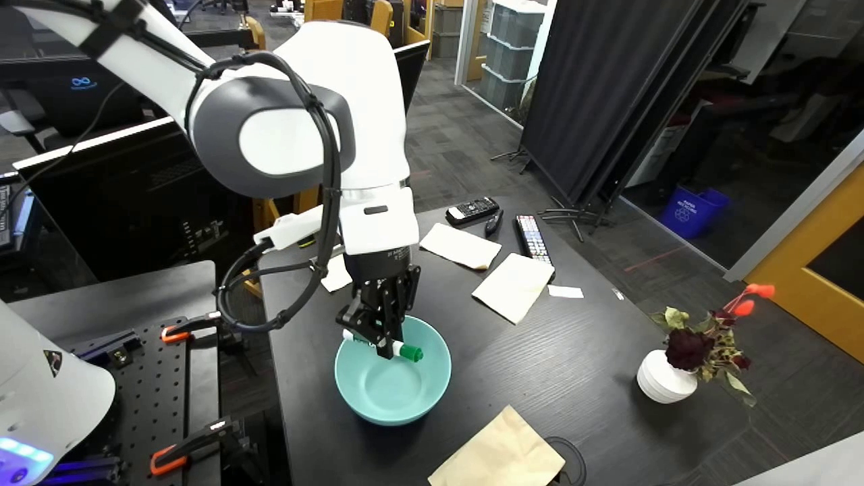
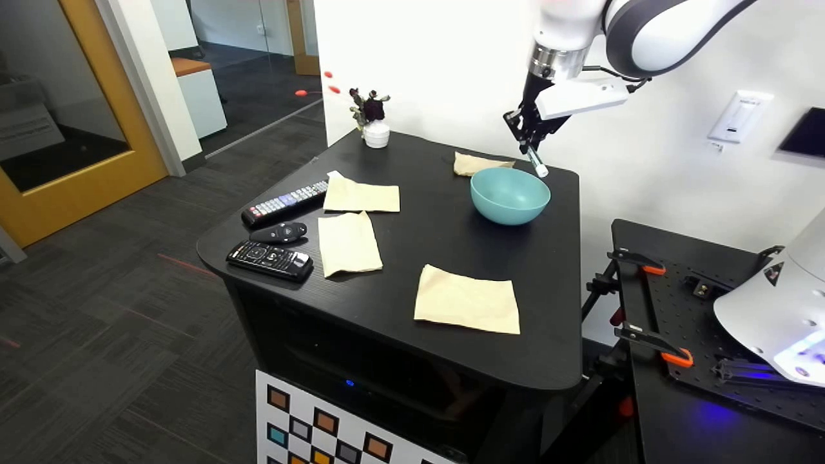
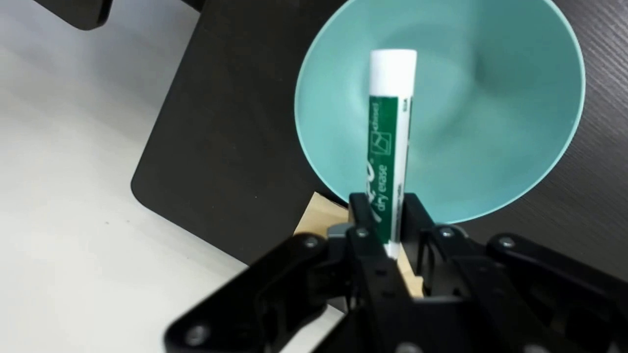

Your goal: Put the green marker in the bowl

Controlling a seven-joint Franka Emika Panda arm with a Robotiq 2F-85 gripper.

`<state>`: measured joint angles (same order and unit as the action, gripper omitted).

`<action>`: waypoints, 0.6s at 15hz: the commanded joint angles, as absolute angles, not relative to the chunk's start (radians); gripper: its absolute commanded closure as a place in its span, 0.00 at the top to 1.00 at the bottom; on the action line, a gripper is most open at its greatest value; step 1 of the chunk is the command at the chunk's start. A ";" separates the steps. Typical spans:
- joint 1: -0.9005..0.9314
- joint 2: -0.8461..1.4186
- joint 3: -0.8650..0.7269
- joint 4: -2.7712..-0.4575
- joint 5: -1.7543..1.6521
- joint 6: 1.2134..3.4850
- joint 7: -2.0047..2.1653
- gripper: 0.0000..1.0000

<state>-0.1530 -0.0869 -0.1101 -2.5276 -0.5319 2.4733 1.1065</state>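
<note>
Dark table (image 1: 513, 364), blue-green bowl (image 3: 515, 122) standing on it | my hand (image 3: 385, 211): fingers (image 3: 414, 215) clamped on the green marker (image 3: 390, 147) | the marker passes between them, white end (image 3: 392, 73) sticking out on one side, green cap (image 1: 412, 353) on the opposite side, as is seen in an exterior view | marker is held above the bowl

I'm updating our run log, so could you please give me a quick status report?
Jaws shut on the green marker. Marker tilted, raised above the bowl, not yet released. No obstruction visible between them.
</note>
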 commanded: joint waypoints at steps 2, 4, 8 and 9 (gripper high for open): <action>-0.155 -0.020 -0.098 -2.515 -0.582 2.537 1.193 0.05; -0.147 0.004 -0.102 -2.509 -0.595 2.562 1.220 0.05; -0.127 0.036 -0.108 -2.498 -0.604 2.556 1.241 0.46; -0.122 0.039 -0.109 -2.498 -0.602 2.558 1.239 0.51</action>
